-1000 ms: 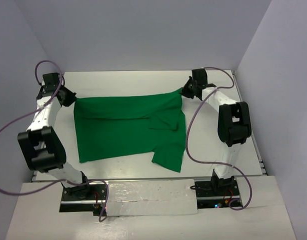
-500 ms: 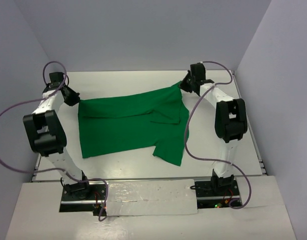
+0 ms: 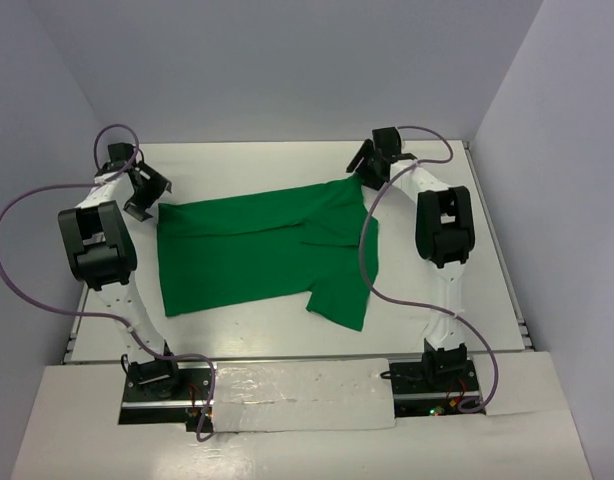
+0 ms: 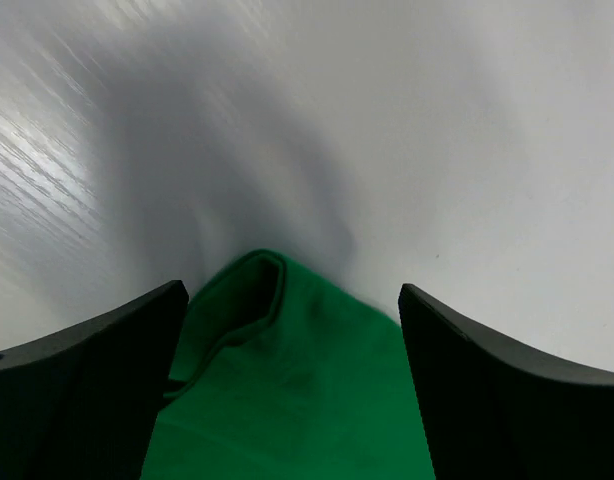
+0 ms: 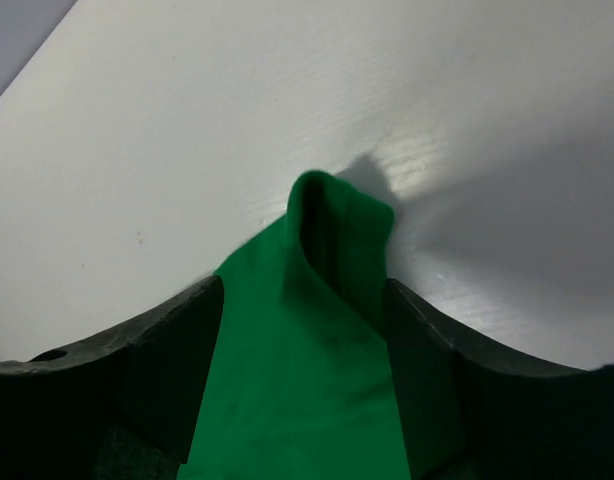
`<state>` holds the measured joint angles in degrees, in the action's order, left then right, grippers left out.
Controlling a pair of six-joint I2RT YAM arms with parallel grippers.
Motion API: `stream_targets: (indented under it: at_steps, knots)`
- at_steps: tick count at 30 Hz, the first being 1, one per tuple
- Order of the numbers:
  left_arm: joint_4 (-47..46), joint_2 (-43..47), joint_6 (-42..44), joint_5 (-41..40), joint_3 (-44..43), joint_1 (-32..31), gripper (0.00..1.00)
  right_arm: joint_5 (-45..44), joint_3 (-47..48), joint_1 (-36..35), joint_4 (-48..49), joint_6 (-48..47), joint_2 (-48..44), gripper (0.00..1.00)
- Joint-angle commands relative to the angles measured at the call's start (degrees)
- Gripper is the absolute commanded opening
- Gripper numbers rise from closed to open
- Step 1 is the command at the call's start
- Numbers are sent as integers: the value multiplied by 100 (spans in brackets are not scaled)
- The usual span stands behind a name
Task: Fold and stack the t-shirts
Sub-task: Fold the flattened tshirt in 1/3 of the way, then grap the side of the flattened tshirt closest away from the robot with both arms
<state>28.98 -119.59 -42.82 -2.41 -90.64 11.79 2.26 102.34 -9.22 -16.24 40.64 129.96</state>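
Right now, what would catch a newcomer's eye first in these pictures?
The bright green t-shirt, spread mostly flat in the middle of the white table and rumpled on its right side. Then the two black grippers at its far corners: the left gripper open over one corner, the right gripper open over the other.
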Motion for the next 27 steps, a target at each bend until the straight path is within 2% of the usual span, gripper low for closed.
stream_targets:
  at_steps: [1,5,10,13,15,17,22,24,27]
  knots:
    - [319,646,-165,-518,-262,52,95,-208,-509,83,159,-4,-1308,73]
    - [324,1495,-209,-849,116,43,95,-208,-1229,87,391,9,-2195,73]
    - [520,2668,-33,-701,737,11,95,-73,-2322,-34,458,-174,-3275,72]
    - [536,3280,-33,-612,1378,-17,94,-96,-3526,-150,798,-218,-3928,70]
    - [498,4072,-128,-467,2412,-87,93,30,-4688,-154,1005,-132,-4728,67]
    - [625,4510,-237,-537,2987,-134,91,151,-5489,-189,1138,-47,-5250,65]
    - [1368,5621,-645,-1025,4265,-238,86,72,-6887,-610,658,96,-6734,67]
    - [1850,6048,-1143,-1424,4277,-668,83,59,-7230,-778,364,187,-7453,68]
    - [2215,6350,-1739,-1288,4202,-853,82,38,-7538,-862,-175,281,-8143,70]
